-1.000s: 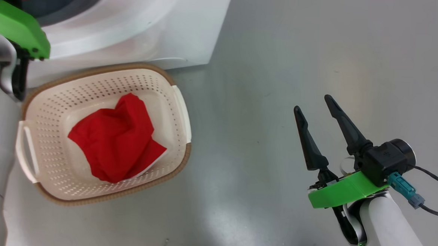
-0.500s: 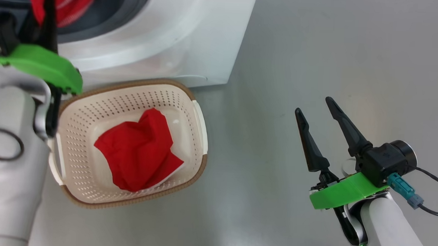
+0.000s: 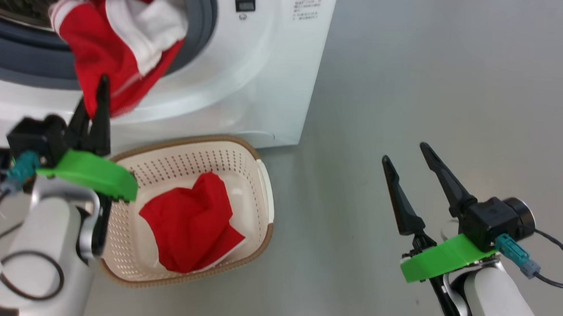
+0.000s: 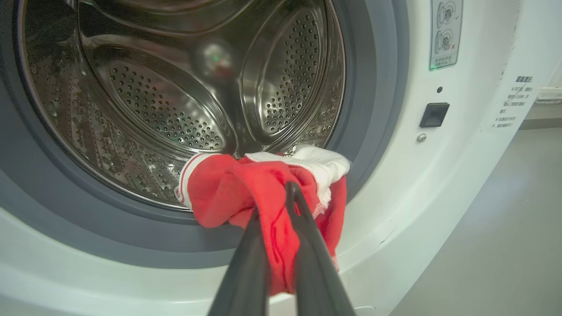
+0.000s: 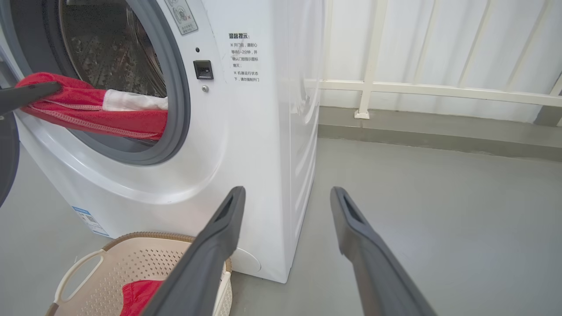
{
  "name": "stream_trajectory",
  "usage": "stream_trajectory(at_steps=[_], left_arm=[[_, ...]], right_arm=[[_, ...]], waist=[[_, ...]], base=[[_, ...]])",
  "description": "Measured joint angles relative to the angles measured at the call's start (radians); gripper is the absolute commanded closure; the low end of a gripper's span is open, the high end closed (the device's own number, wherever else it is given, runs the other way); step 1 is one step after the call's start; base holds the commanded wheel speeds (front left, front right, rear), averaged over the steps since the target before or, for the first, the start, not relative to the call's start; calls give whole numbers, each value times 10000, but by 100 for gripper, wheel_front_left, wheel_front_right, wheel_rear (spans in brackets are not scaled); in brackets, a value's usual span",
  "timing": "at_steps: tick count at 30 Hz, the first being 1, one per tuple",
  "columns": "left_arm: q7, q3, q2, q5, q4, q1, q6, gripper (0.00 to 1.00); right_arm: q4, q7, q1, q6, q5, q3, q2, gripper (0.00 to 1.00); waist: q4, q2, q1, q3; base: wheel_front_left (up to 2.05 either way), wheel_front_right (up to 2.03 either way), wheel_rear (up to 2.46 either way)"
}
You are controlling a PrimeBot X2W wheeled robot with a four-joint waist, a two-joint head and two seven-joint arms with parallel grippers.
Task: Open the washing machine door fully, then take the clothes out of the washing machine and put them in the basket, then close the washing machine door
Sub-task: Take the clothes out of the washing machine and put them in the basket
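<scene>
Clamping down tight, the left hand (image 3: 94,97) is gripping a red garment (image 3: 109,43) between its two dark fingers, the jaws pressed together with only cloth between them. That garment is stretching from the fingers back over the grey rubber ring (image 3: 7,61) and into the mouth of the washing machine (image 3: 267,56), half in and half out. It is showing a white panel and white-striped trim against the red. Behind it the perforated steel drum (image 4: 175,109) is gleaming. Below, the basket (image 3: 200,140) is sitting on the floor just in front of the machine, and a second red garment (image 3: 191,230) is lying crumpled inside it. Over on the other side, the right hand (image 3: 404,152) is hovering well apart from all of this, its fingers spread wide and holding nothing. Everything is standing on a smooth grey floor (image 3: 435,65), and a white railing (image 5: 439,90) is running along the pale wall beyond the machine.
</scene>
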Motion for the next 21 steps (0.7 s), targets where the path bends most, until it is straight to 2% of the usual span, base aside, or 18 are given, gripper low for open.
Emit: stream_trajectory(at_steps=[11, 21], left_arm=[[150, 4, -109, -86, -1638, 1894, 414, 100], [715, -27, -242, -253, -3657, 3638, 1039, 100]], right_arm=[[119, 0, 332, 0, 6, -121, 33, 0], [196, 0, 741, 0, 288, -128, 48, 0]], waist=[[97, 0, 0, -974], [153, -1, 0, -1756]], base=[[0, 0, 0], [0, 0, 0]])
